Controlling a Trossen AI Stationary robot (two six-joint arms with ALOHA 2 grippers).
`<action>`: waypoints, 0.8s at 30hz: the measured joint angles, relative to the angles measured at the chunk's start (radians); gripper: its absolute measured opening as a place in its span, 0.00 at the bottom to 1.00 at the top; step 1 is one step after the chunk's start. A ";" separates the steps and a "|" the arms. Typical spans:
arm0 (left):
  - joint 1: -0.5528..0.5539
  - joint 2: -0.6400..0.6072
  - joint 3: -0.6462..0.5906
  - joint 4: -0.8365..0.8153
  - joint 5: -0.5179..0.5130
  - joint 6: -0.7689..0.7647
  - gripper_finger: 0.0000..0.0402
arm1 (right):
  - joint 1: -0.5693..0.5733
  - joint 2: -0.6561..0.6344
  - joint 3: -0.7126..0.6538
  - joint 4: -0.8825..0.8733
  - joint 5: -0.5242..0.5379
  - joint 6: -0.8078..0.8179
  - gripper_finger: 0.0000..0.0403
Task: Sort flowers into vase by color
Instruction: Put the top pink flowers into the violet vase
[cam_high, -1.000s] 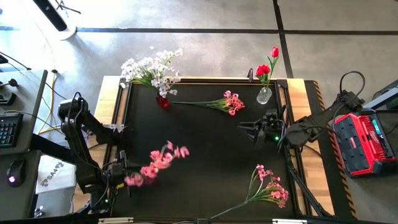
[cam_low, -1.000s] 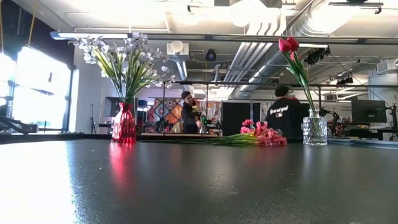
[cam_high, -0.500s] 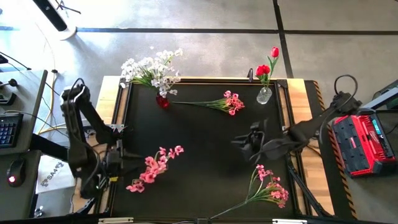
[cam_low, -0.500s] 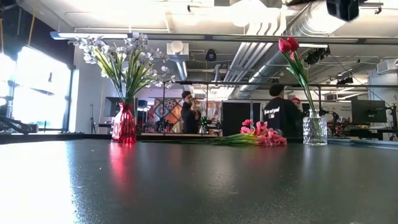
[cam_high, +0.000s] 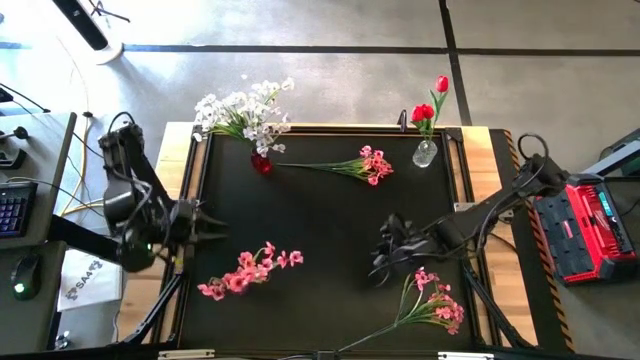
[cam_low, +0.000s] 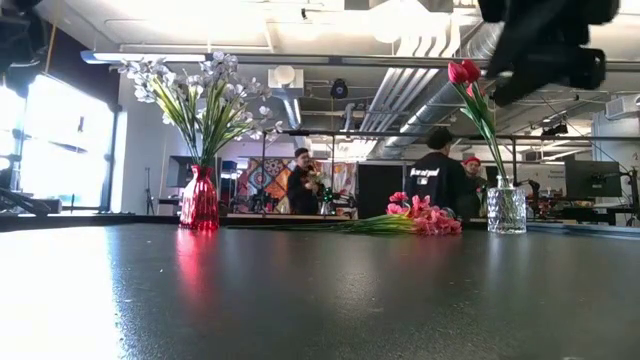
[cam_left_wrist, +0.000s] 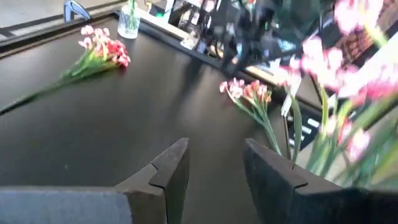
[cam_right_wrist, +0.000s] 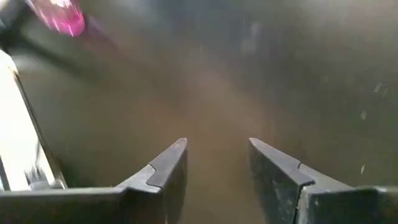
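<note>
One pink spray stands upright near the left side (cam_high: 250, 272) of the black table, and two lie flat: one by the near right corner (cam_high: 430, 300), one at the far side (cam_high: 365, 163) (cam_low: 420, 215). White blossoms (cam_high: 240, 110) stand in a red vase (cam_high: 262, 163) (cam_low: 199, 198). Red tulips (cam_high: 430, 105) stand in a clear vase (cam_high: 425, 152) (cam_low: 506, 210). My left gripper (cam_high: 205, 222) (cam_left_wrist: 214, 168) is open at the table's left edge, apart from the left spray, which shows blurred (cam_left_wrist: 348, 87) in its wrist view. My right gripper (cam_high: 385, 255) (cam_right_wrist: 217, 165) is open above the table, just beyond the near right spray.
A raised rim (cam_high: 196, 180) frames the black table top. A red-and-black box (cam_high: 580, 225) sits beyond the right edge, and a keyboard (cam_high: 12, 205) beyond the left. People stand in the room behind the table (cam_low: 435, 180). Bare table lies between the sprays at the middle (cam_high: 320, 230).
My left gripper has moved toward the far edge, away from the left pink spray. That spray swung blurred beside it a second ago and now stands still. My right gripper has moved down, toward the near edge and leftward, close to the near right spray.
</note>
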 joint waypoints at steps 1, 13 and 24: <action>0.022 -0.012 0.011 0.013 0.002 0.027 0.34 | 0.000 0.012 0.000 -0.002 -0.029 -0.001 0.38; 0.364 -0.040 0.227 0.224 0.111 0.590 0.34 | -0.005 0.055 0.000 0.109 -0.067 -0.007 0.38; 0.801 0.089 0.262 0.389 0.461 0.781 0.34 | -0.051 0.055 0.000 0.153 -0.130 -0.099 0.38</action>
